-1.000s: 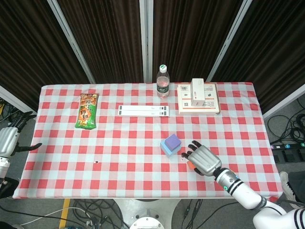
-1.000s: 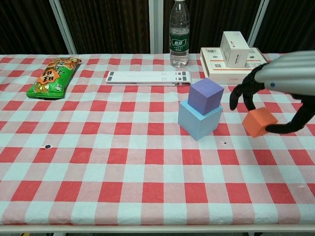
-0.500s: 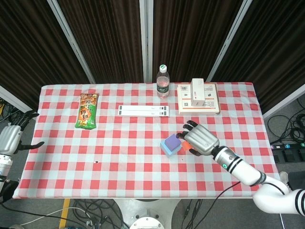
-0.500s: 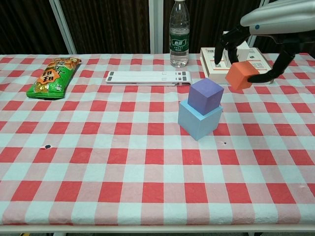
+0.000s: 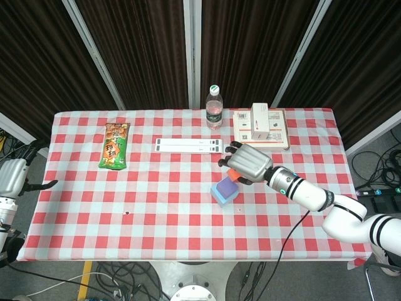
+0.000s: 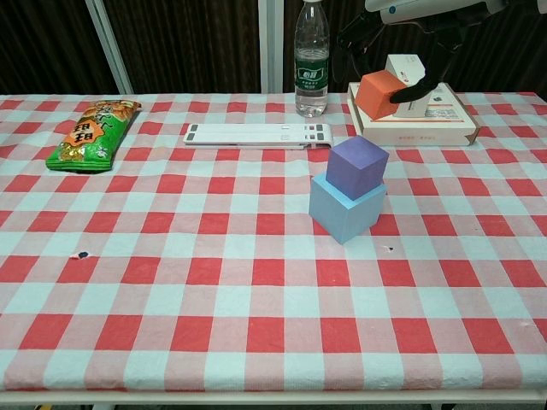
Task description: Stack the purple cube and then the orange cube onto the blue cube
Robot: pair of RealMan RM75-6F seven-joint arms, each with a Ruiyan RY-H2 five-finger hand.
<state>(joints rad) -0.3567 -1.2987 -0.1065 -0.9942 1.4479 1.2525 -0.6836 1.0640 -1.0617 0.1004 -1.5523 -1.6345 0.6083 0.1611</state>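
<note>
Three cubes: purple and blue are stacked on the tabletop, orange is held in the air.
Tabletop [image 6: 171,273]: covered by a red-and-white checked cloth, with dark curtains and pale slanted posts behind it.
Left hand [image 5: 14,177]: off the left edge of the tabletop in the head view, fingers apart, grasping nothing.
Snack bag [image 6: 92,133]: green and orange, lying flat at the far left, its long axis running roughly front to back.
White strip [image 6: 258,134]: a long flat white piece near the back, its long axis running left to right.
Water bottle [image 6: 312,58]: upright at the back edge, just behind the right end of the white strip.
Blue cube [image 6: 340,215]: sits on the cloth right of centre, turned so one corner points toward the chest camera.
Purple cube [image 6: 356,167]: rests on top of the blue cube, turned the same way, set toward the far right part of the blue top.
Orange cube [image 6: 377,94]: off the cloth, tilted, above and behind the purple cube and apart from it.
Right hand [image 5: 248,163]: grasping the orange cube, dark fingers [image 6: 427,82] wrapped round its sides, palm facing down.
Flat box [image 6: 444,126]: pale, at the back right, with a small white box [image 6: 408,70] on top.
</note>
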